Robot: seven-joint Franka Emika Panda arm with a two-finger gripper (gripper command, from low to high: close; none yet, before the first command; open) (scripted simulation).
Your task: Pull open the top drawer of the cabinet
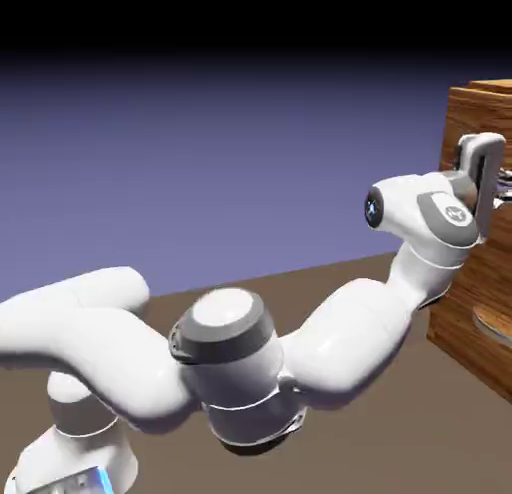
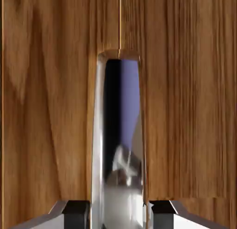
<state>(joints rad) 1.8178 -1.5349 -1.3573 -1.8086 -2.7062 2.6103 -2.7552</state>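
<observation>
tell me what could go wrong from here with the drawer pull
1. The gripper is shut on the handle, a smooth, shiny bar; the finger tips might slip off once the pull begins.
2. In the exterior view the hand sits tight against the cabinet, so a pull not square to the top drawer could jam it.

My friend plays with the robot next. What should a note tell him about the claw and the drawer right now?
Claw: shut on the shiny silver metal handle, which stands between its two grey fingertips in the hand view.
Things: the handle sits on the brown wood-grain top drawer of the tall reddish-brown wooden cabinet, at the exterior view's right. A lower drawer with a curved silver handle is below.
Done: reach and grasp.
Left: pull the drawer out; whether it has begun to slide cannot be told.
</observation>
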